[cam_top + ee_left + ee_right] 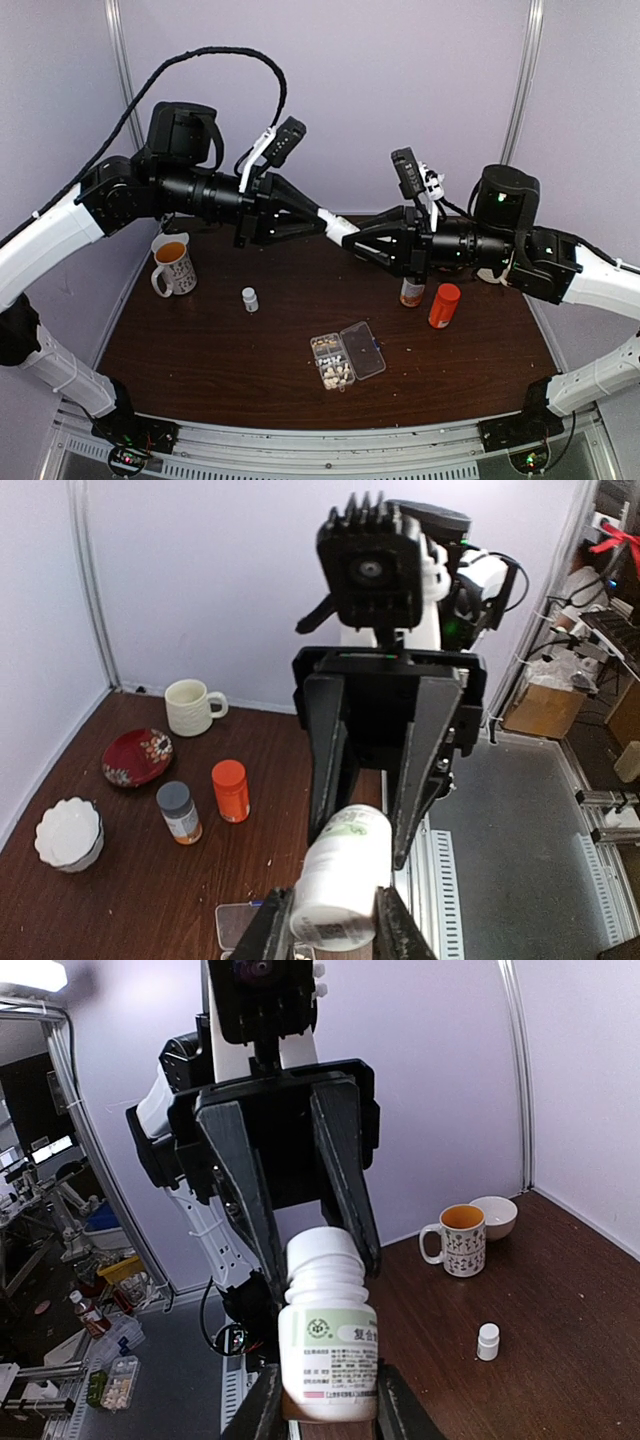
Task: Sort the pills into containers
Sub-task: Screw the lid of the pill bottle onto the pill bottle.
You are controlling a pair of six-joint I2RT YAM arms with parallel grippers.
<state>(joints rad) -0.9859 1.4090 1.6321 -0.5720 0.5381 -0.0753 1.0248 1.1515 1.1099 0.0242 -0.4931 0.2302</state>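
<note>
Holding both claws raised well above the dark brown wooden counter [230, 350], tips facing each other. Gripping, with the left claw [335, 912], the white cap end of a white plastic bottle [325, 1340] with a green-marked label. Clamping the right claw [325, 1405] on the labelled body of the same bottle, so spanning it at a slant between the 2 claws.

Finding the flat clear plastic organiser box [347, 360] lying on the counter below the claws, nearer the arm bases, with its lid open flat toward the right claw's side. Seeing the cream-white pills [333, 370] as pale clusters inside the cells [328, 350] of that box, well apart from both claws.

Noting 1 orange cylindrical bottle [443, 305] standing below the right claw's arm, 1 tiny white bottle [250, 299] below the left claw's arm, and 1 white patterned mug [174, 264] farther out on the left claw's side.
</note>
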